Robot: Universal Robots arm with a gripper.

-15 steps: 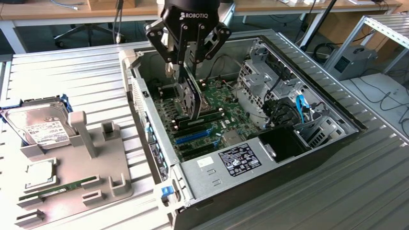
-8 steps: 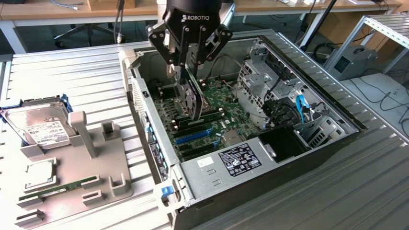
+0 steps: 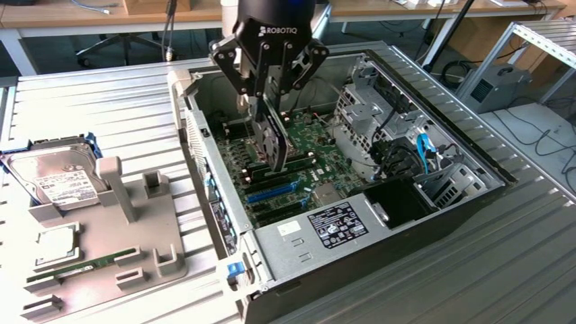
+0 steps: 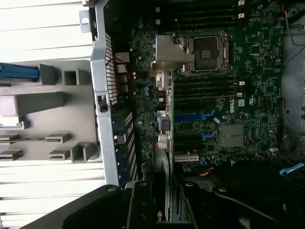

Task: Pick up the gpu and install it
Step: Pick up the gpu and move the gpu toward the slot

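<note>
Over the open computer case (image 3: 432, 115), your gripper (image 3: 268, 94) has its fingers clamped on the upper end of the gpu (image 3: 274, 142). The card hangs directly beneath the gripper, edge-on, its long axis running steeply down toward the motherboard (image 3: 320, 145). Its lower end sits close above the blue expansion slots (image 3: 270, 194). You can't tell whether it touches the board, and it doesn't look seated.

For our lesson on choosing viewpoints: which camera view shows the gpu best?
The exterior view: the gpu hangs upright in the gripper, its flat black face visible above the motherboard. The wrist view catches it edge-on, as a thin strip.
</note>
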